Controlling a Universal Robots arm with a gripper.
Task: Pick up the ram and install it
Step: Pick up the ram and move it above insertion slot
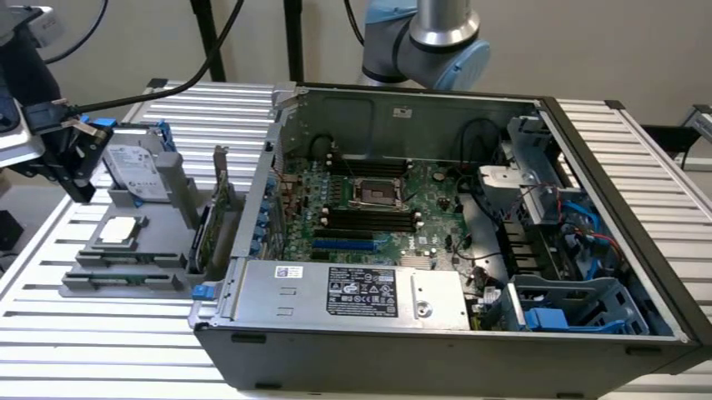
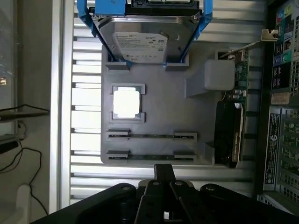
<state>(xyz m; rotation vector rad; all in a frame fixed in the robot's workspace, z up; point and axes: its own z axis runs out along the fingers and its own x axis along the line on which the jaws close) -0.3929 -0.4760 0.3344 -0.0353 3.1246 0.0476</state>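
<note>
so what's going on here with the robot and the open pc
A robot arm is working beside an open computer case. Its gripper hangs over a grey holder next to the case, and is closest to the two ram sticks. Both sticks lie in their places in the holder, so none has been picked up yet. The memory slots inside the case look empty.
</note>
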